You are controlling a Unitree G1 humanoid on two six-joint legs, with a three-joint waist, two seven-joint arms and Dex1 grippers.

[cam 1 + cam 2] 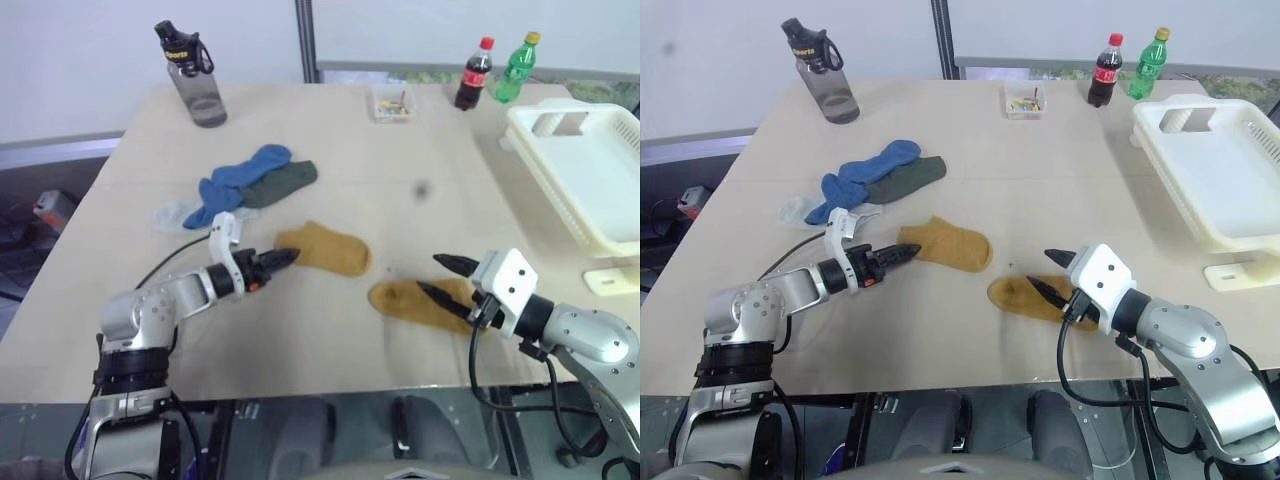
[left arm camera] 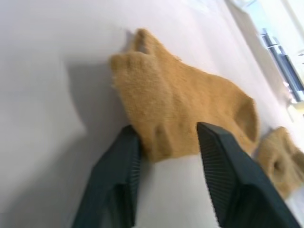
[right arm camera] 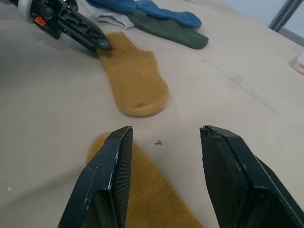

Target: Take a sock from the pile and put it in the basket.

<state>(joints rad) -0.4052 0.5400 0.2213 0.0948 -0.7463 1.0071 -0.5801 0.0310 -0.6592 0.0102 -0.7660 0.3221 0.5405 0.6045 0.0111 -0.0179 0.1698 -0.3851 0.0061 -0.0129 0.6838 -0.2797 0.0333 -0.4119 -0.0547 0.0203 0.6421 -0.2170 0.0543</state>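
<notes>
At centre frame the left gripper point(image 1: 287, 257), fingers parted, straddles a mustard sock's point(image 1: 325, 248) edge to pinch it, while the right gripper point(image 1: 438, 277) hovers open at lower right.

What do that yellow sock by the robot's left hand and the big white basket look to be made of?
The mustard sock looks like soft knitted fabric, probably terry or fleece: its surface is fuzzy and matte, and it lies limp. The basket looks like moulded plastic, cream-white with a slight sheen, stiff slotted walls and a handle cut-out.
</notes>
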